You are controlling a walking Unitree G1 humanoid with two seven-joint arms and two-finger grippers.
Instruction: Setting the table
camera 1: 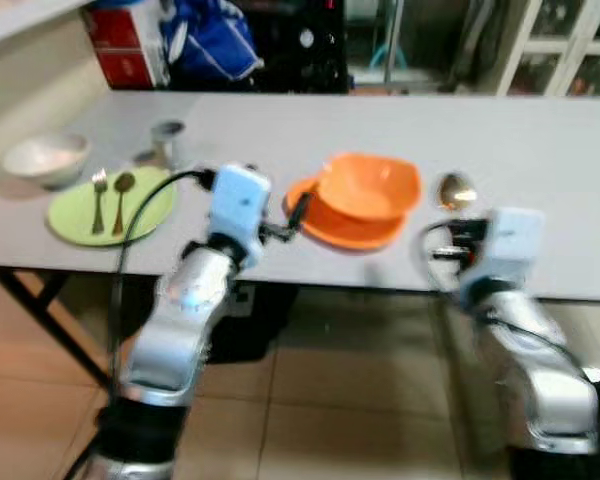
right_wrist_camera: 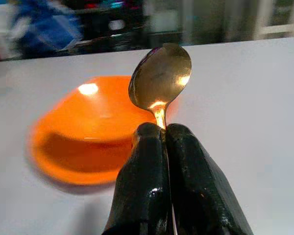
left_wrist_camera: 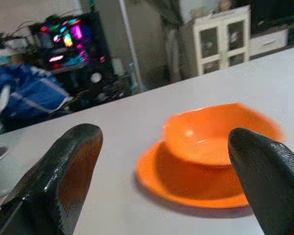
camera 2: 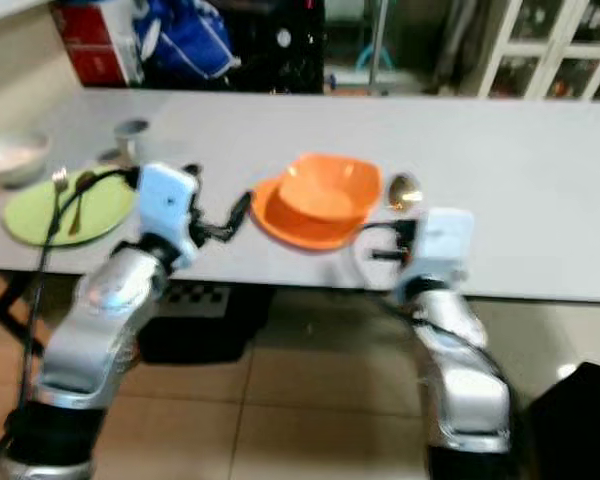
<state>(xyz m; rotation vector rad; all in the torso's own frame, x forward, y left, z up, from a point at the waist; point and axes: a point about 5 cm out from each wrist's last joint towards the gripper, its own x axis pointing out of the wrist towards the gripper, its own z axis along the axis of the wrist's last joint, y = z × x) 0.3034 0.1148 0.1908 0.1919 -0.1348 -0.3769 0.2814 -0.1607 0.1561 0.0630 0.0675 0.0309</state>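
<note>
Gold metal spoon point(right_wrist_camera: 160, 78) stands clamped by its handle between the closed jaws of the right gripper point(right_wrist_camera: 162, 134), bowl upward, just right of the orange bowl point(camera 1: 368, 186) on its orange plate point(camera 1: 345, 224) on the grey desk point(camera 1: 540, 150). Left gripper point(left_wrist_camera: 161, 161) hovers beside the plate with jaws spread wide, holding nothing.

The long pale grey counter point(camera 1: 540, 150) carries a round orange plate point(camera 1: 342, 225) near its front edge. Well left of that plate lie a round green plate point(camera 1: 75, 215), a white bowl point(camera 1: 46, 159) and a small grey cup point(camera 1: 167, 141).
</note>
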